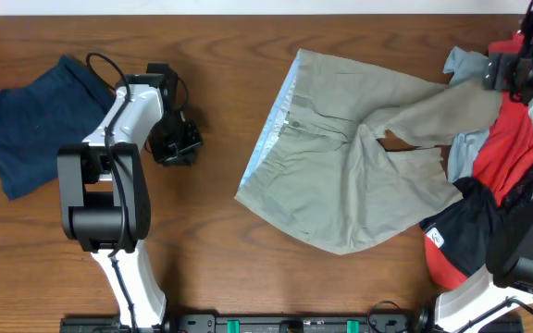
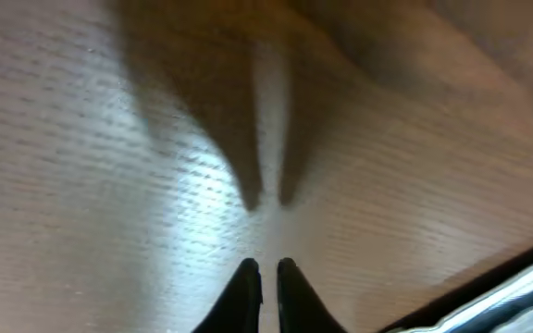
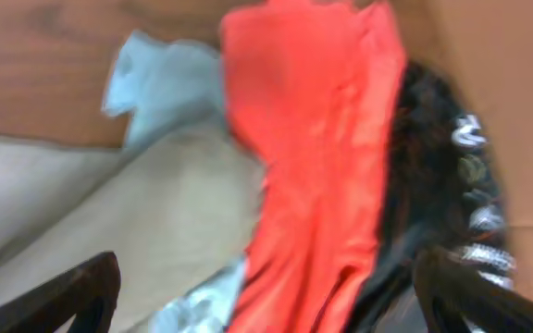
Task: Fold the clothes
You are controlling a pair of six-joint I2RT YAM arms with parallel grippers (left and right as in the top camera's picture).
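The khaki-beige shorts (image 1: 340, 176) lie spread on the table right of centre, with the pale blue waistband lining (image 1: 276, 125) at their left edge. One leg stretches to the far right, up to the clothes pile. My right gripper (image 1: 505, 69) hovers over that pile. In the blurred right wrist view its fingers (image 3: 266, 273) are wide open above the red garment (image 3: 322, 166), with khaki cloth (image 3: 155, 222) to the left. My left gripper (image 1: 176, 143) is shut and empty over bare wood (image 2: 265, 268). Navy shorts (image 1: 30, 120) lie folded at the far left.
The pile at the right edge holds a red garment (image 1: 512, 153), a light-blue one (image 1: 465, 65) and a black one (image 1: 470, 227). The left arm's base (image 1: 105, 213) stands between the navy shorts and the khaki shorts. The table is brown wood (image 1: 211, 240).
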